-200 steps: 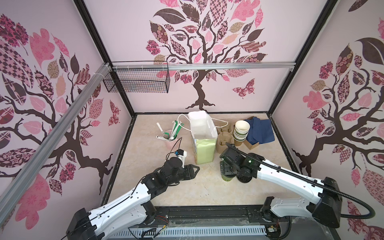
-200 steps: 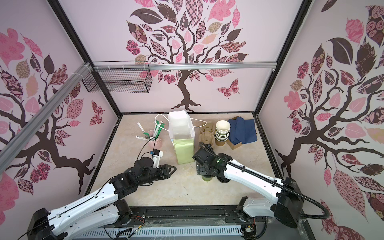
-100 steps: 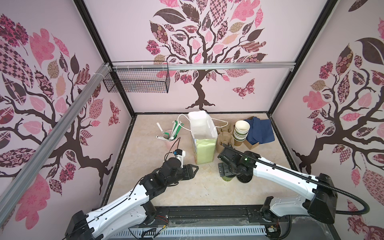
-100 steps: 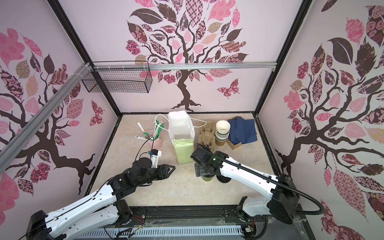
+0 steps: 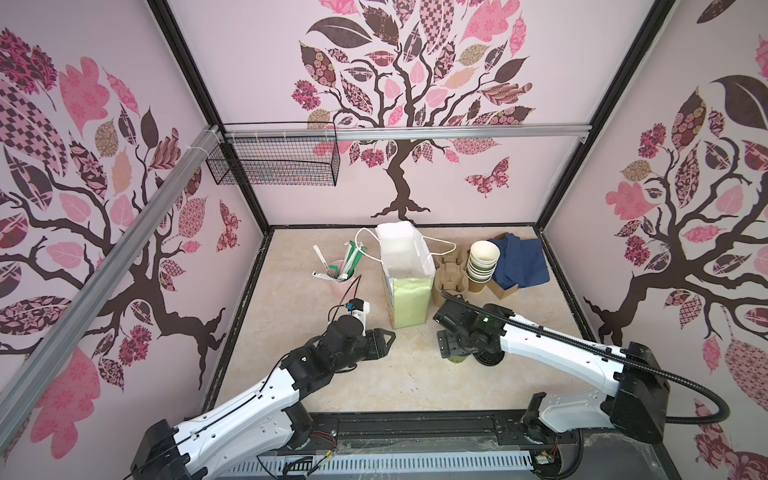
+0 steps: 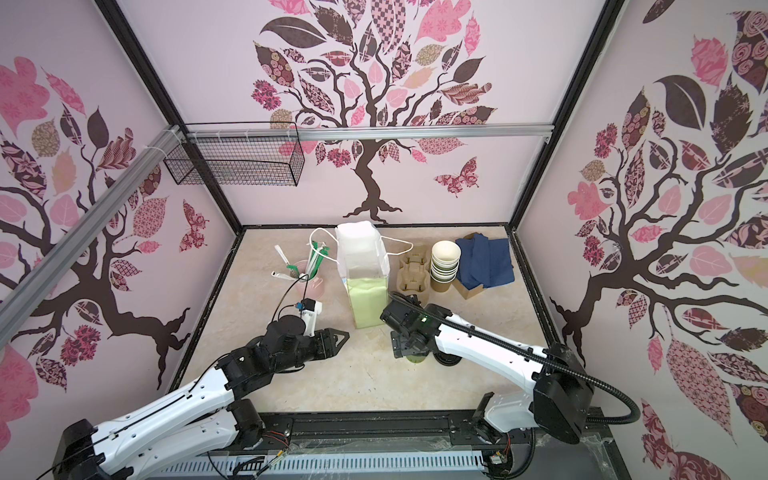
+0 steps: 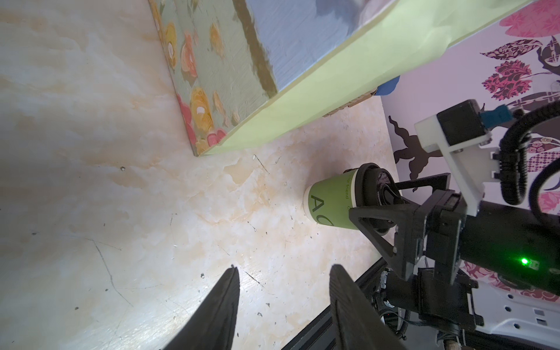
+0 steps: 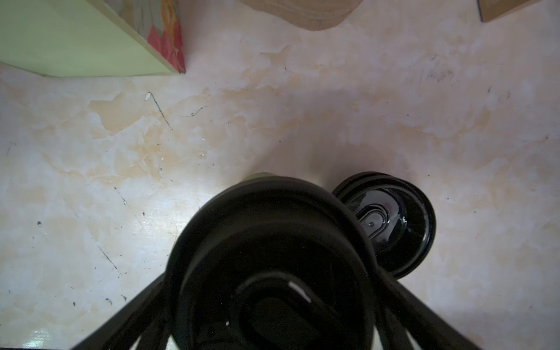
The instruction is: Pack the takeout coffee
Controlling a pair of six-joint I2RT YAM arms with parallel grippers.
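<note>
The takeout coffee [image 7: 330, 203] is standing upright on the table [image 7: 121, 212] near a corner of the paper bag [image 7: 303, 91], long axis vertical, black lid facing up; the right gripper [image 7: 374, 200] is straddling that lid, jaws spread wide; the left gripper [image 7: 283, 268] is hovering, jaws apart, empty; in both top views the right gripper is hiding most of the cup; a finger is cutting off its lettering.

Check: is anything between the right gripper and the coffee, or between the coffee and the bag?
Nothing visible. The right gripper straddles the coffee at its lid, jaws open. Only bare table lies between coffee and bag. The loose lid lies on the coffee's far side from the bag.
</note>
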